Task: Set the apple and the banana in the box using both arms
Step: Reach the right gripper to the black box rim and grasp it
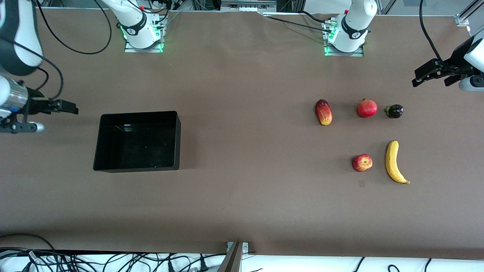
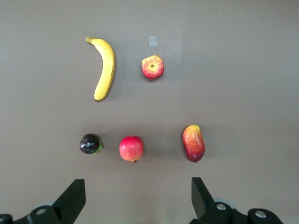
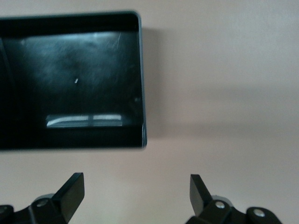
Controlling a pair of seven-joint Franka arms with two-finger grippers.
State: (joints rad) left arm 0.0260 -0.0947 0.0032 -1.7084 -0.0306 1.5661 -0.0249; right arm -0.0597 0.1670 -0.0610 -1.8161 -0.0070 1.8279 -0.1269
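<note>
Toward the right arm's end of the brown table [image 1: 242, 196] sits the black box [image 1: 99, 143], with nothing visible inside but glare on its glossy floor; in the right wrist view its rim [image 3: 141, 79] runs off the picture edge, so only part of it shows. Over bare table beside the box hangs the right tool [image 1: 70, 107], fingers spread and holding nothing, its arm cut off by the picture edge. Toward the left arm's end lie the fruits: the apple [image 1: 362, 163] just beside the banana [image 1: 394, 162], not touching it, the banana toward the table's end. Farther from the front camera stands a row of three: a red-yellow oval fruit [image 1: 323, 112], a red round fruit [image 1: 367, 108] and a small dark fruit [image 1: 394, 111] whose kind is hard to make out. A pale square mark [image 1: 361, 183] lies near the apple. Up over the table's end hangs the left tool [image 1: 435, 73], also spread and empty, its arm largely out of frame. From each wrist camera only the fingertips [image 2: 74, 198] show.
</note>
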